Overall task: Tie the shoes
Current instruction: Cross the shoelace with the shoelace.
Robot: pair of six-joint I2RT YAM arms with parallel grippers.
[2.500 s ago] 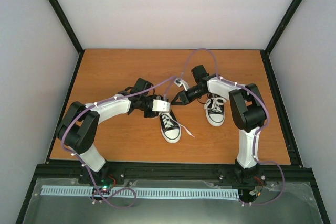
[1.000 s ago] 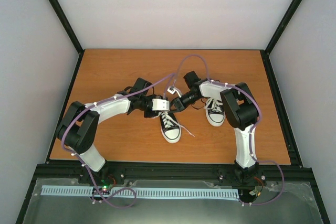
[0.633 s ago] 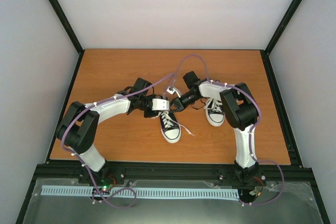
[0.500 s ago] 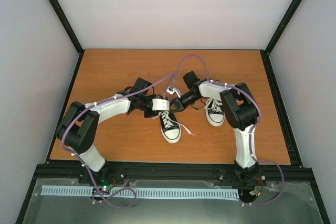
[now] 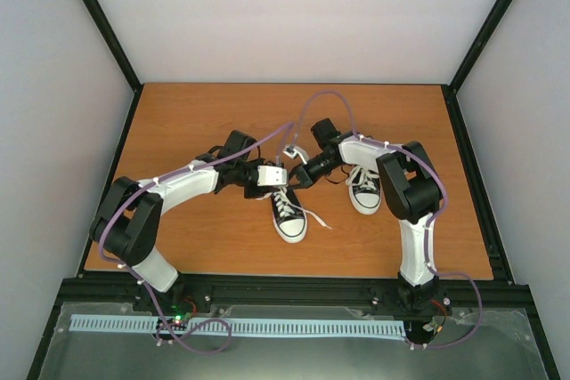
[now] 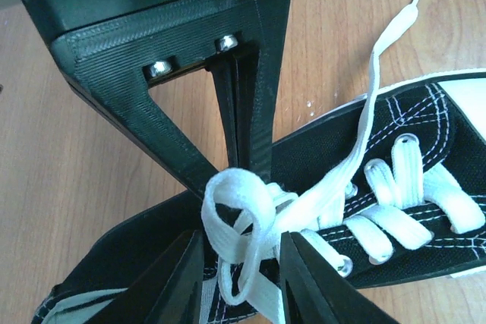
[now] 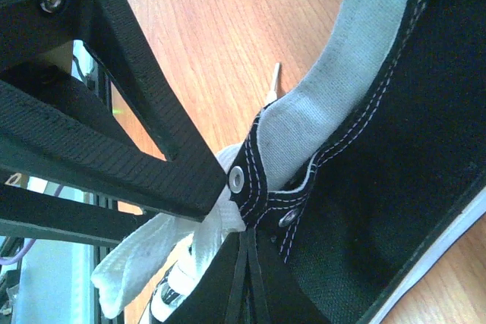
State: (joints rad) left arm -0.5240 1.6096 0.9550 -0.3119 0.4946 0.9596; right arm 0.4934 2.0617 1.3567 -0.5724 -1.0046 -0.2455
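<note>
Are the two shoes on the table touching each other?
No: seen from above, the middle shoe and the right-hand shoe lie apart, with bare wooden table between them.

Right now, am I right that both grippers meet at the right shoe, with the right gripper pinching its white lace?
Not quite: the left gripper and right gripper meet at the left shoe, not the right shoe, as the top external view shows. The right gripper does pinch its white lace.
</note>
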